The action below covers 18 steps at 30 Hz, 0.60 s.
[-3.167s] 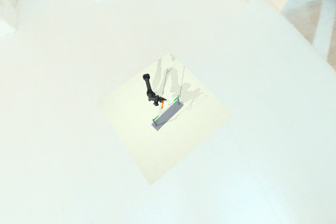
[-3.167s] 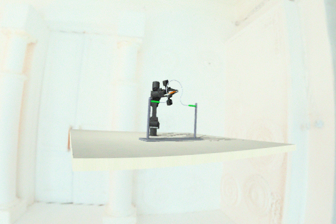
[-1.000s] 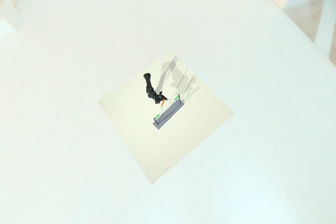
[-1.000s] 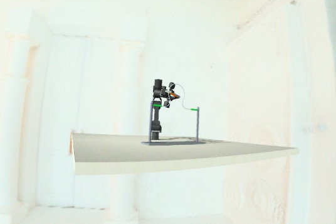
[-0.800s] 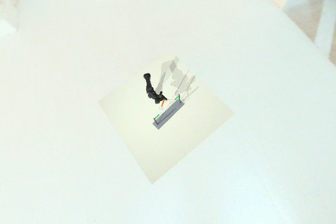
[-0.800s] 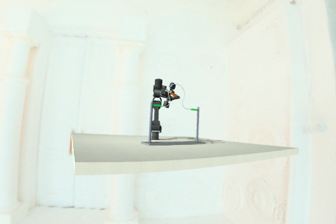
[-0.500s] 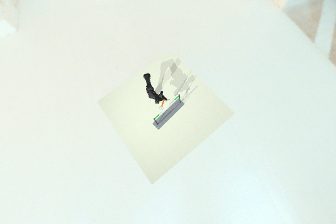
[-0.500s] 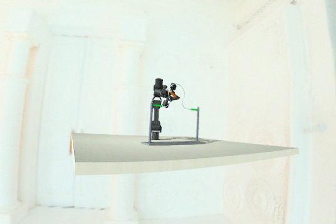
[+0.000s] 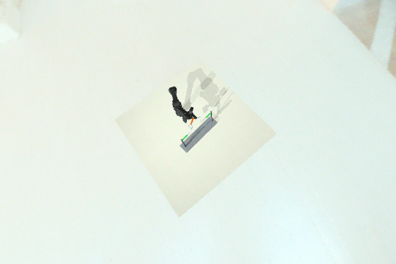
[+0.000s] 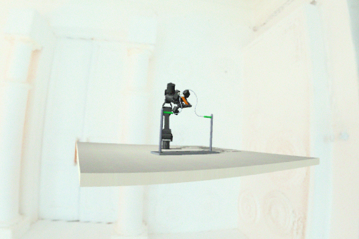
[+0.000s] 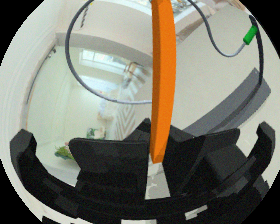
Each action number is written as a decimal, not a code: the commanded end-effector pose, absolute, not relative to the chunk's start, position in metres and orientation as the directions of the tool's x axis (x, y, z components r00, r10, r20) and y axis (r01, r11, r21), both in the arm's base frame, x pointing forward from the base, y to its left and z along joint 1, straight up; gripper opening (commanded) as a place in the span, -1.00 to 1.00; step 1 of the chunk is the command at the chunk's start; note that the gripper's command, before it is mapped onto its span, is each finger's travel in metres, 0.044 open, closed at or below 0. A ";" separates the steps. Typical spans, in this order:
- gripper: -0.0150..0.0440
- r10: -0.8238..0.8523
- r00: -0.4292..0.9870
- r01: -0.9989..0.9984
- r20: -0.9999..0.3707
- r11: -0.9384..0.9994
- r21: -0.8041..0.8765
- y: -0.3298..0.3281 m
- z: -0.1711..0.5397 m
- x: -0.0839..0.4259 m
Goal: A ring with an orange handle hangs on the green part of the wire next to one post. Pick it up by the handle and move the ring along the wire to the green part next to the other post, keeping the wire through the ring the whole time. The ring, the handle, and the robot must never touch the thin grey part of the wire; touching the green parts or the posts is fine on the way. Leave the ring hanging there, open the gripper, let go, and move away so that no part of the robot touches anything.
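Note:
My gripper is shut on one end of the orange handle. The handle runs up and out of the top of the wrist view. The ring is not clearly seen; a faint pale outline shows at the handle's far end in the top view. The thin grey wire curves high between two green parts. One green part is by the left post; the other is by the right post. Whether the ring touches the wire cannot be told.
The posts stand on a long grey base on the pale table. In the exterior view the arm rises behind the left post, and the gripper overlaps the wire's raised curve. One green part shows in the wrist view.

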<state>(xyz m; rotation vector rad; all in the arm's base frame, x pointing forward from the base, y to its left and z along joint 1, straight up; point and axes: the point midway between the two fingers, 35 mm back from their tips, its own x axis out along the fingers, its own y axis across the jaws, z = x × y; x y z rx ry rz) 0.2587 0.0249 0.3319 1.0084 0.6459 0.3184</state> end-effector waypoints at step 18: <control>-1.00 0.419 0.790 0.016 -0.448 0.717 0.697 0.020 0.326 0.259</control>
